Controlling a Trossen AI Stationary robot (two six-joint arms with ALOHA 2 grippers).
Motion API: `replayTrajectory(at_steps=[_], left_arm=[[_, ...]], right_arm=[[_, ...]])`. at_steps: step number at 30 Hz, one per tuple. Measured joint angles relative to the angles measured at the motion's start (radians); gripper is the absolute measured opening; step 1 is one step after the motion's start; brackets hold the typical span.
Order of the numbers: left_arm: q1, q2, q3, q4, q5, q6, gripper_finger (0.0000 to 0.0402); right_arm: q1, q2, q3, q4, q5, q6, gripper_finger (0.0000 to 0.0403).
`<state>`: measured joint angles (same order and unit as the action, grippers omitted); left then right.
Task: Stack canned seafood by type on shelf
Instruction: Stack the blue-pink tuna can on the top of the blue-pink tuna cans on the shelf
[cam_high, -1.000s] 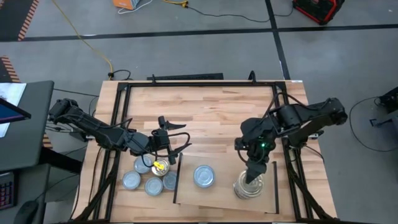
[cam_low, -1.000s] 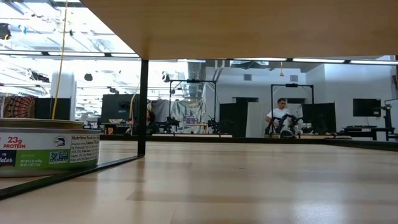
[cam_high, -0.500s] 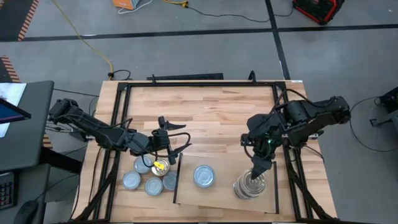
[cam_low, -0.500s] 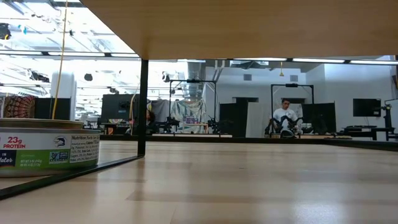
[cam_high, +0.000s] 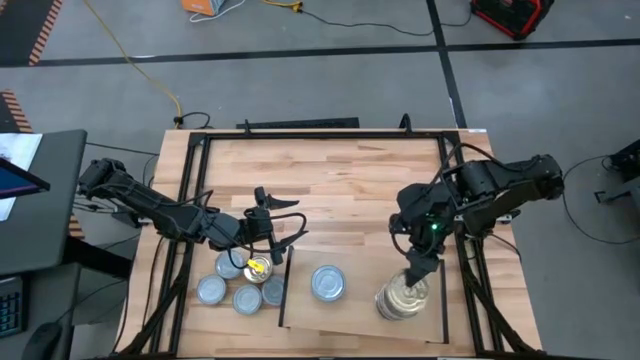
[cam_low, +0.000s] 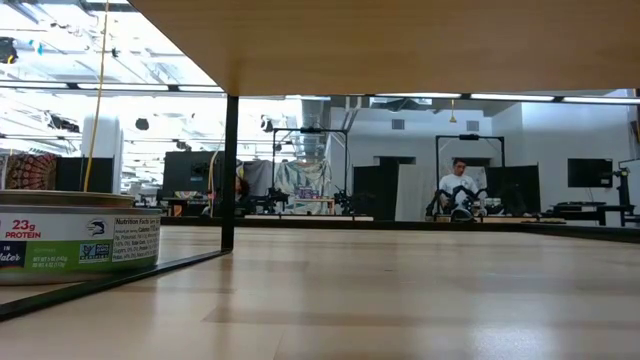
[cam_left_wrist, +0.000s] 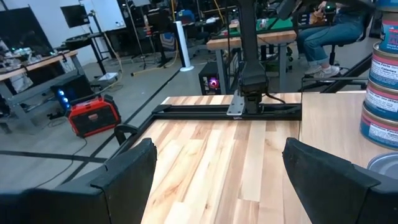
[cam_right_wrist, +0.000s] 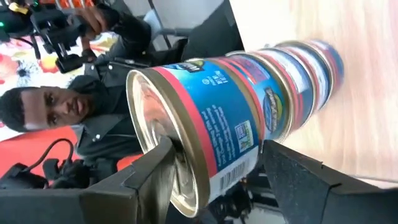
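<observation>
A: Anything changed on the right?
B: Right gripper (cam_high: 414, 281) now further toward one o'clock than a second ago, fingers clasping the top tin (cam_right_wrist: 199, 134) of the stack (cam_high: 400, 300) on the shelf (cam_high: 345, 318).
A: And the left?
B: Unmoved. Left gripper (cam_high: 287, 238) spread wide, seemingly empty, over loose tins (cam_high: 240, 285) at seven o'clock.

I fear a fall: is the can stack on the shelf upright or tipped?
Upright: in the right wrist view the can stack runs straight; the right gripper holds its top can.
</observation>
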<state>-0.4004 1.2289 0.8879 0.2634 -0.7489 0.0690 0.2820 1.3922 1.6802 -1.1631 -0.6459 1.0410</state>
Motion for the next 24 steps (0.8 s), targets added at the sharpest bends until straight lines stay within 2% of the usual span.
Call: replayTrajectory(at_steps=[13,24], left_arm=[[0.0,0.0,0.0,-0.005,0.0,-0.006,0.0333],[0.0,0.0,0.0,-0.005,0.0,-0.006,0.0333]], right_arm=[[0.002,0.0,0.0,-0.007,-0.01,-0.018,0.0265],[0.039,0.001,0.009,-0.005,-0.011,0.029,0.0265]])
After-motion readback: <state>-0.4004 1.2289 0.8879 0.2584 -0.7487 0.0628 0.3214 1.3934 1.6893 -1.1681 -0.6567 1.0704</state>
